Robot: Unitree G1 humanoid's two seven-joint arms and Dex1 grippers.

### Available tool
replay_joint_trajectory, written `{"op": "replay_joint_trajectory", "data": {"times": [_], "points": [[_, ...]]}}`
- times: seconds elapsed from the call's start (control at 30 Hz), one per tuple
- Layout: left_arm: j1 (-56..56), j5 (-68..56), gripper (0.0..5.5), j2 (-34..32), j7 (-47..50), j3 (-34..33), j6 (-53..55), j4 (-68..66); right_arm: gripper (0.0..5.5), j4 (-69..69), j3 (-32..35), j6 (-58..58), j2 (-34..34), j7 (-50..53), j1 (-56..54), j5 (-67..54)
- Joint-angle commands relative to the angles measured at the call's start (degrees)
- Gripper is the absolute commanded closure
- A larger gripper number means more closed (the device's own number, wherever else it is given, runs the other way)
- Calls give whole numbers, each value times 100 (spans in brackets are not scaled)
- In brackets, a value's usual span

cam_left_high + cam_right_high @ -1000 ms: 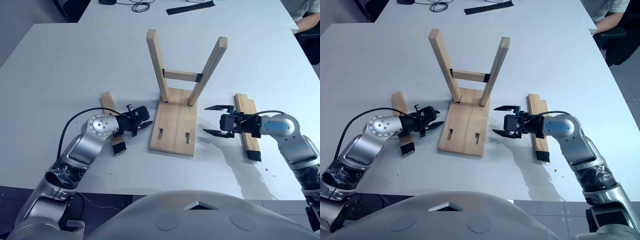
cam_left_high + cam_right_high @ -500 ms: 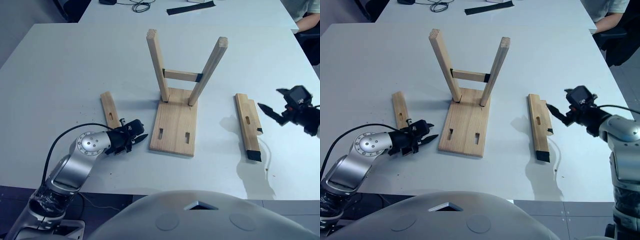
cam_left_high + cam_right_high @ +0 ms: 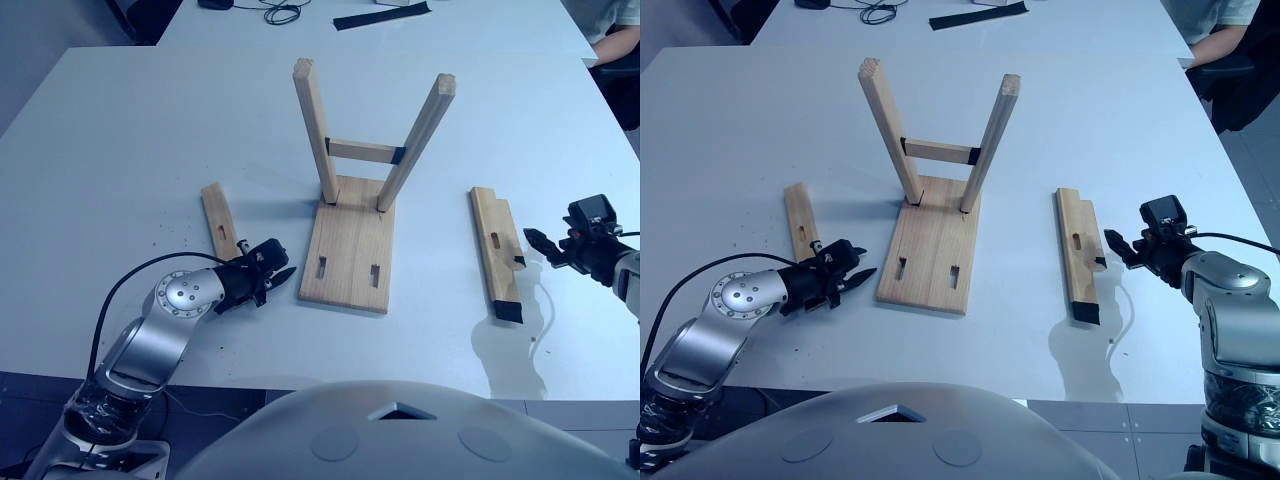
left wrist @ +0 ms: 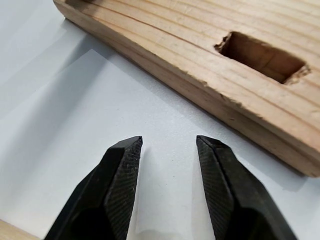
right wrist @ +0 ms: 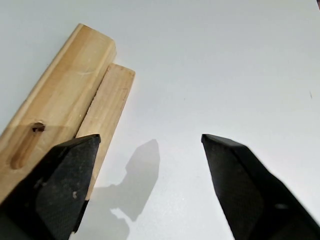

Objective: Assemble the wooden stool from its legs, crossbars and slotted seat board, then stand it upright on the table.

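So the table (image 3: 120,130) has a half-built stool on it. The seat board (image 3: 350,240) lies flat just ahead of the left gripper (image 3: 282,276). Two legs (image 3: 316,130) stand in its far slots, splayed apart, with one crossbar (image 3: 360,152) between them. The two near slots are empty.

Two more legs are loose and flat on the table. The right leg (image 3: 493,245) sits just in front of the right gripper (image 3: 537,248), between it and the board. The left leg (image 3: 217,220) runs back alongside the left gripper, and its near end is hidden behind the arm.

Both grippers are empty. The left one's fingers have a narrow gap and sit low over the table, pointed at the board's edge near a slot. The right one's are spread wide, facing its leg side-on.

What worries me:
- The left tips are really close to the board. If they nudge it, I reckon the standing frame wobbles or pops out, since it looks only pushed in.
- The right leg lies flat, so the fingers may shove it away instead of closing around it, or scrape the tabletop.
- A grab near one end would probably let it swing and miss the slot.
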State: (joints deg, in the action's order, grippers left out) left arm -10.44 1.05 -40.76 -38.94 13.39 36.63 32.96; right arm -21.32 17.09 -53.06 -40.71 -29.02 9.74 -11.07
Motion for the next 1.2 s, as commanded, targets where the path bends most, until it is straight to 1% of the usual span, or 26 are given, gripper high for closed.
{"op": "replay_joint_trajectory", "data": {"times": [0.03,0.27,0.7,0.97,1.0,1.07,1.2], "points": [[63,0,346,-32,-4,37,56,-23,177,18,-249,90,119,94,58,56],[175,-4,346,-84,-85,97,36,-80,177,-132,-494,133,355,288,238,74],[345,41,346,-64,-106,169,55,-160,177,41,-774,377,477,395,491,160],[309,-26,346,-110,-130,74,72,-125,299,94,-581,-196,667,633,564,18],[325,-25,346,-101,-125,71,77,-133,309,90,-556,-297,723,651,552,-34],[354,-25,346,-82,-122,77,86,-135,346,82,-430,-594,913,687,490,-222],[389,-50,346,-41,-96,28,112,-123,408,138,-358,-851,991,708,345,-360]]}}
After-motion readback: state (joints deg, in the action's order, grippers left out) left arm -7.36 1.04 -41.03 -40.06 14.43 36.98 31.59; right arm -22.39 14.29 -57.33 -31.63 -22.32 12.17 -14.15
